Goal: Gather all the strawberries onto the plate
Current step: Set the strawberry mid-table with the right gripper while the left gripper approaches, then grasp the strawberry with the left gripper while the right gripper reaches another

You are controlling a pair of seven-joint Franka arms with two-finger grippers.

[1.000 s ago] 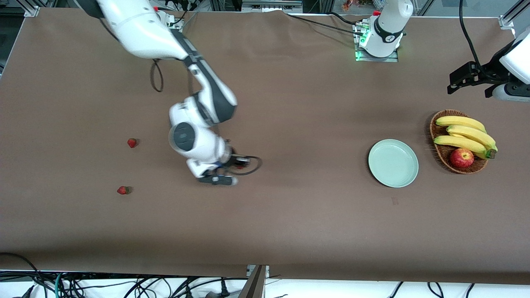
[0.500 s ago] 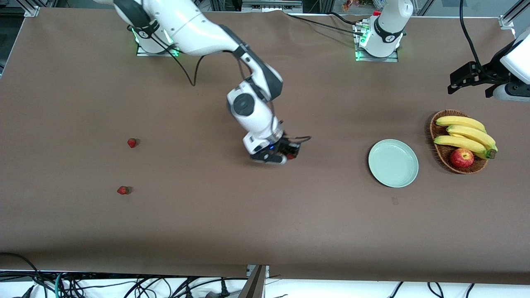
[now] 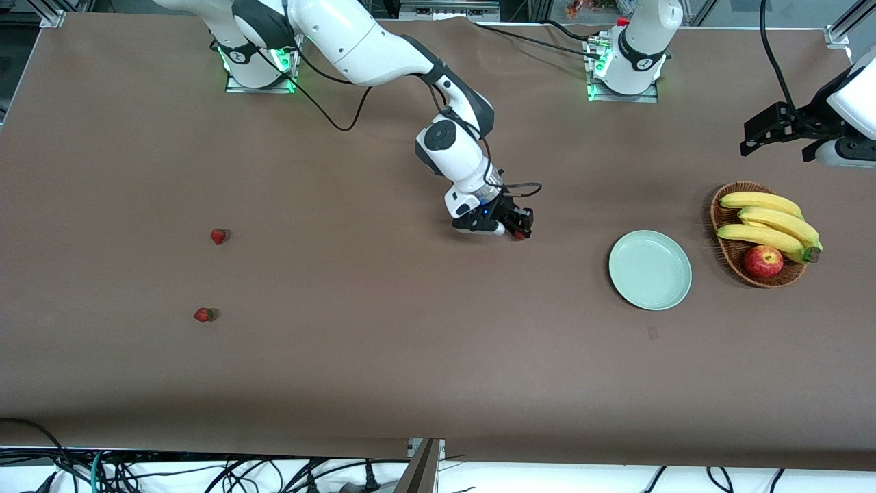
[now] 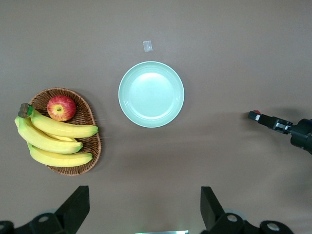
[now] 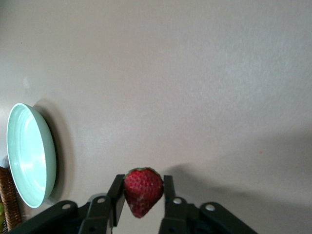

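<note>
My right gripper (image 3: 521, 231) hangs over the bare table about midway along it, shut on a strawberry (image 5: 143, 191) whose green cap points away from the wrist. The strawberry (image 3: 520, 236) shows as a red speck at the fingertips. The pale green plate (image 3: 650, 270) lies toward the left arm's end, with nothing on it (image 4: 151, 94). Two more strawberries (image 3: 218, 236) (image 3: 204, 314) rest on the table toward the right arm's end. My left gripper (image 4: 144, 214) (image 3: 753, 135) waits open, high above the table beside the plate and basket.
A wicker basket (image 3: 725, 257) with bananas (image 3: 766, 222) and a red apple (image 3: 763, 261) stands beside the plate at the left arm's end. A small pale scrap (image 3: 652, 333) lies nearer the front camera than the plate. Brown cloth covers the table.
My right arm has swung from near the two loose strawberries toward the plate, carrying its strawberry along. The left arm has not moved.
</note>
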